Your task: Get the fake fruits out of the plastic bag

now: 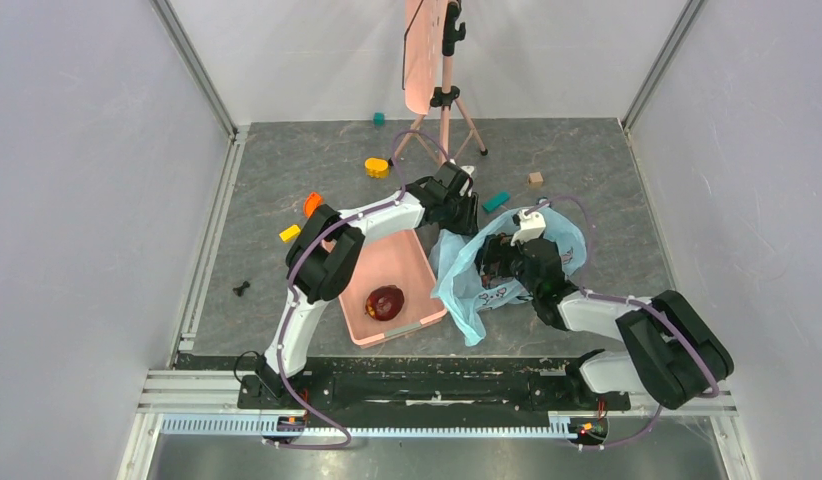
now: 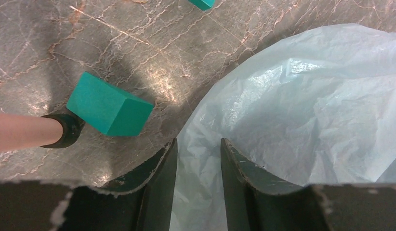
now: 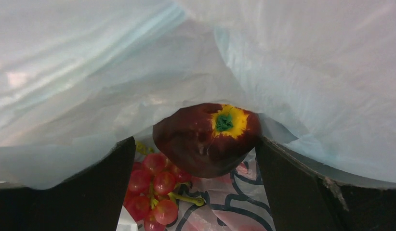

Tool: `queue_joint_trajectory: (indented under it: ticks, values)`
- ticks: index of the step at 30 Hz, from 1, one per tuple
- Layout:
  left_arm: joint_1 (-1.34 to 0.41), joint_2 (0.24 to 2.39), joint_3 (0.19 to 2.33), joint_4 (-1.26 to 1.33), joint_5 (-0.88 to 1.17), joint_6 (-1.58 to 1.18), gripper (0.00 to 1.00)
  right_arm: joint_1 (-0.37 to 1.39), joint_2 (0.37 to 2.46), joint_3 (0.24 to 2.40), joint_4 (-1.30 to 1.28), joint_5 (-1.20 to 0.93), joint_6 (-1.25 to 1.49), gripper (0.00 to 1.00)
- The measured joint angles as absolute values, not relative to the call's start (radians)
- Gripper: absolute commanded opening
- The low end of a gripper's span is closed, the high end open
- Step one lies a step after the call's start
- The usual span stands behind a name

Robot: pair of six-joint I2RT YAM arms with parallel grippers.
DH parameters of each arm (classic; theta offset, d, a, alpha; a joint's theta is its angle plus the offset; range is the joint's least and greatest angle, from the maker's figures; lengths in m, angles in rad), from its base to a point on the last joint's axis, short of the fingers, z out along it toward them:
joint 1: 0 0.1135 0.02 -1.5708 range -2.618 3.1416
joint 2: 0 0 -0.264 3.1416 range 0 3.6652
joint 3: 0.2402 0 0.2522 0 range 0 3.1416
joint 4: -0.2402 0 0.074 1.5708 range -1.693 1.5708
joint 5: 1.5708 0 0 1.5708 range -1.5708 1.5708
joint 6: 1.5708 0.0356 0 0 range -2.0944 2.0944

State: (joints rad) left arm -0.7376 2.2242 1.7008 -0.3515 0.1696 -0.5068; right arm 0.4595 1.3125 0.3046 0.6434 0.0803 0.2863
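Top external view: we are looking down on a pink basket [image 1: 397, 260] that is holding one dark-red fruit [image 1: 385, 302], so part of the job is looking done. Just to its right the blue bag [image 1: 467, 290] is lying crumpled, with both arms reaching to it.

In the right wrist view, the right gripper [image 3: 195, 144] is sitting inside the bag with its jaws wide apart. They are flanking a dark-red apple [image 3: 205, 137] without clamping it, and a bunch of red grapes [image 3: 155, 192] is lying beneath.

In the left wrist view, the left gripper [image 2: 198, 142] is straddling the bag's edge. Its jaws are narrowly apart with film between them, not visibly pinching.

We are judging that at least the apple and grapes are waiting to come out.
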Motion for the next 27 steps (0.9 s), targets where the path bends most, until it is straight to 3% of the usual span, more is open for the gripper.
queue_joint_trajectory:
  ticks: [9,18,27]
  values:
    - [-0.737,2.224,1.695,-0.341,0.194,-0.507,0.31,0.454,1.401,0.311,0.685,0.064,0.279,0.98]
    - [-0.736,2.222,1.687,-0.333,0.204,-0.507,0.22,0.454,1.448,0.339,0.704,0.058,0.268,0.69]
    - [-0.737,2.208,1.642,-0.318,0.207,-0.504,0.18,0.454,1.298,0.325,0.636,0.081,0.261,0.65]
